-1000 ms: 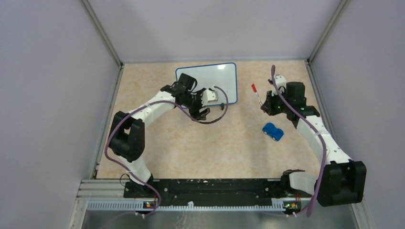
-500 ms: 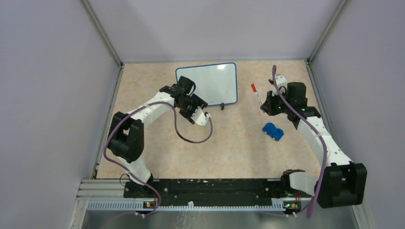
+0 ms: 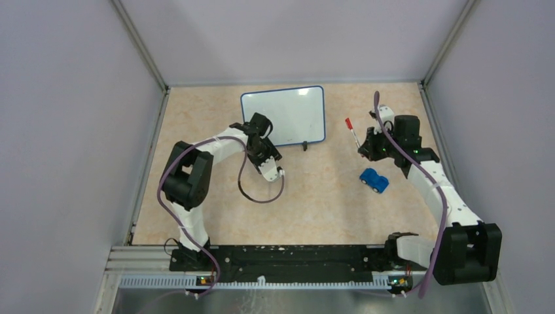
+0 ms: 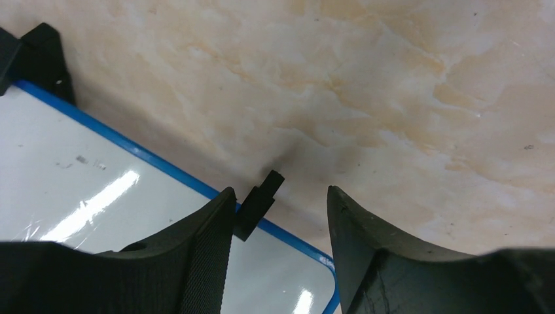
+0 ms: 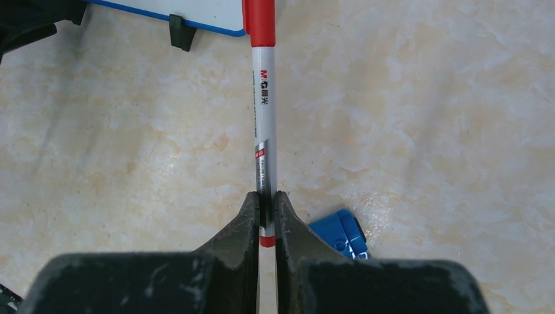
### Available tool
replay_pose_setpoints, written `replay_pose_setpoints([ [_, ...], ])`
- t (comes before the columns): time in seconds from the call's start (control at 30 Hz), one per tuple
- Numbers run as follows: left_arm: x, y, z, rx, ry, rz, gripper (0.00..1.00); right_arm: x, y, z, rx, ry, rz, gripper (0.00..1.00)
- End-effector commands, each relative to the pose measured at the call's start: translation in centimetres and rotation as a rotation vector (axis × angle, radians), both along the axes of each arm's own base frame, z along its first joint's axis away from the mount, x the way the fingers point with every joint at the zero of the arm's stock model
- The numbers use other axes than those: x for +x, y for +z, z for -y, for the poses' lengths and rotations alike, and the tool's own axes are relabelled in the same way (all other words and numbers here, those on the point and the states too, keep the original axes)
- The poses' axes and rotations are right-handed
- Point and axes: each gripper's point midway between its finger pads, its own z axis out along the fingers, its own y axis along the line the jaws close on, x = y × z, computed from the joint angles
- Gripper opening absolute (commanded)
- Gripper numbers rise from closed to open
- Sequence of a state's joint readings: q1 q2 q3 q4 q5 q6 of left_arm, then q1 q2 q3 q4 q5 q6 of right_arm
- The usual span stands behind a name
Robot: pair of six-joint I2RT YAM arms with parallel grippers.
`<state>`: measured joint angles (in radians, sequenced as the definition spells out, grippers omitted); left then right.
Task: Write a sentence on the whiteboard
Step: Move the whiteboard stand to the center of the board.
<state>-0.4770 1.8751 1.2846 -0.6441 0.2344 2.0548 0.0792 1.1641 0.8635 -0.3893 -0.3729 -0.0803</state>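
The whiteboard [image 3: 291, 111], white with a blue rim, lies flat at the back centre, and no red writing shows on it. In the left wrist view its near edge [image 4: 163, 163] and two black feet [image 4: 260, 204] show. My left gripper [image 3: 273, 169] is open and empty, above the board's near edge, and one foot shows between its fingers [image 4: 280, 191]. My right gripper [image 3: 364, 149] is shut on a red-capped marker [image 3: 351, 129] to the right of the board. In the right wrist view the gripper [image 5: 264, 196] holds the marker [image 5: 263, 98] near its tail end.
A blue toy car [image 3: 374, 180] sits on the table just in front of my right gripper and shows beside its finger in the right wrist view [image 5: 340, 232]. Grey walls close in the left, back and right. The arm bases stand on the rail [image 3: 288, 258] at the near edge.
My left gripper has come down and turned by the board's near edge. The right arm and marker have not moved.
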Motion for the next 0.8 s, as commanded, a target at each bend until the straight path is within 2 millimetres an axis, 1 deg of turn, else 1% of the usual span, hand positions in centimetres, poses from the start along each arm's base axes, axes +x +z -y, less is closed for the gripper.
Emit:
replay_pose_setpoints([
  [0.0, 1.4, -0.3, 0.2, 0.058, -0.101, 0.067, 0.58, 0.5, 1.3, 0.0, 0.022, 0.000, 0.047, 0.00],
  [0.07, 1.9, -0.6, 0.2, 0.070, -0.104, 0.084, 0.57, 0.6, 1.3, 0.1, 0.024, -0.001, 0.048, 0.00],
  [0.13, 2.3, -0.9, 0.1, 0.085, -0.108, 0.096, 0.53, 0.6, 1.4, 0.2, 0.023, -0.004, 0.051, 0.00],
  [0.2, 2.4, -1.1, 0.3, 0.101, -0.124, 0.106, 0.45, 0.6, 1.5, 0.2, 0.026, -0.005, 0.053, 0.00],
  [0.33, 2.1, -1.5, 0.9, 0.123, -0.153, 0.113, 0.32, 0.6, 1.7, 0.3, 0.027, -0.007, 0.059, 0.00],
  [0.4, 1.7, -1.6, 1.4, 0.131, -0.166, 0.114, 0.27, 0.6, 1.8, 0.4, 0.026, -0.010, 0.061, 0.00],
  [0.57, 0.5, -1.2, 3.1, 0.131, -0.193, 0.110, 0.20, 0.5, 2.0, 0.6, 0.030, -0.011, 0.067, 0.00],
  [0.77, -1.9, -0.8, 4.9, 0.152, -0.246, 0.081, 0.11, 0.5, 2.4, 0.7, 0.035, -0.014, 0.081, 0.00],
])
